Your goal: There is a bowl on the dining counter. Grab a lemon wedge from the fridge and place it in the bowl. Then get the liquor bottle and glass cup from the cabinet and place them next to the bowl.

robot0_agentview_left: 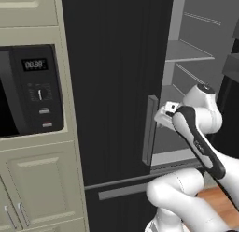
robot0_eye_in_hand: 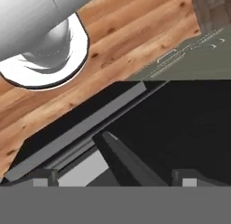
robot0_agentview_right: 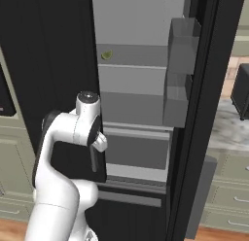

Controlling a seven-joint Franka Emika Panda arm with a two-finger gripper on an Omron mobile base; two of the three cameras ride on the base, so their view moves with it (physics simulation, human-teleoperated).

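One fridge (robot0_agentview_right: 136, 89), right door (robot0_agentview_right: 204, 113) swung open, left door (robot0_agentview_left: 112, 86) shut. One lemon wedge (robot0_agentview_right: 106, 55) sat on upper fridge shelf (robot0_agentview_right: 141, 58), far left, alone. One end effector (robot0_eye_in_hand: 115, 175), fingers (robot0_eye_in_hand: 45, 177) wide apart, holding nothing, near left door handle (robot0_agentview_left: 150, 130). One microwave (robot0_agentview_left: 30, 88) at left.

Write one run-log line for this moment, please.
fridge door: open | lemon wedge: on fridge shelf | gripper: open, empty
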